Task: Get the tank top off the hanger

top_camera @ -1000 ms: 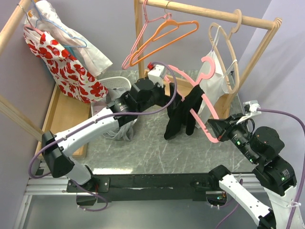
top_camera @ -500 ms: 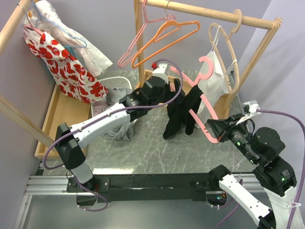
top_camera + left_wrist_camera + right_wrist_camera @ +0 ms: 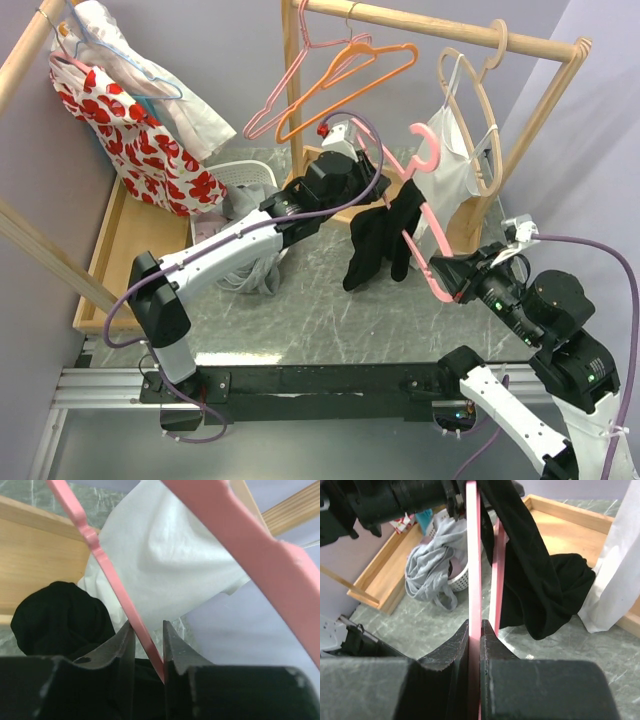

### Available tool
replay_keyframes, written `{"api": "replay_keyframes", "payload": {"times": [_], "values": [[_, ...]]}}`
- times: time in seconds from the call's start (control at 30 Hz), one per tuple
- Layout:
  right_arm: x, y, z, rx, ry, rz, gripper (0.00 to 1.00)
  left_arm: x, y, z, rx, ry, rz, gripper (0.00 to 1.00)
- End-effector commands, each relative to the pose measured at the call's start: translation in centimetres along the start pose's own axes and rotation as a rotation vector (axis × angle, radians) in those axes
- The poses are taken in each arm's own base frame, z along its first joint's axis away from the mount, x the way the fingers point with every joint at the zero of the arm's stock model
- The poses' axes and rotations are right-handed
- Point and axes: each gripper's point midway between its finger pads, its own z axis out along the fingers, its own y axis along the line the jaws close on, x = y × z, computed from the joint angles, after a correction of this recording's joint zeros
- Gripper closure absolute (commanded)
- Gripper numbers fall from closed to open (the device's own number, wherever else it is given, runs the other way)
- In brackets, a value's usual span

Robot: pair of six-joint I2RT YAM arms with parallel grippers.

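A black tank top hangs bunched over the middle of a pink hanger, which is held slanting above the table. My right gripper is shut on the hanger's lower end; in the right wrist view the pink bar runs straight up out of the gripper, with the tank top draped to its right. My left gripper is at the hanger's upper part. In the left wrist view its jaws pinch the thin pink bar, and the black fabric lies just to the left.
A white top on a beige hanger hangs from the wooden rack right behind the pink hanger. Orange and pink hangers hang beside it. A white basket with grey clothes and a floral dress are to the left.
My left arm reached further right to the hanger's upper bar, and its wide-open jaws closed around that bar. The hanger's hook end has shifted a little to the left. The right gripper kept its hold.
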Motion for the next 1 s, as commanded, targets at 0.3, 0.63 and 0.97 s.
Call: {"api": "replay_keyframes", "payload": {"times": [0.3, 0.63, 0.97], "values": [[-1.2, 2.2, 0.5, -0.114, -0.029, -0.015, 0.69, 0.3, 1.2, -0.7, -0.027, 0.037, 0.154, 0.99], [-3.2, 1.4, -0.7, -0.054, -0.097, -0.034, 0.5, -0.3, 2.1, -1.7, -0.04, 0.086, 0.212, 0.99], [-0.3, 4.1, 3.4, -0.221, 0.046, 0.007, 0.5, 1.6, 3.3, -1.5, 0.042, 0.253, 0.25, 0.99]]}}
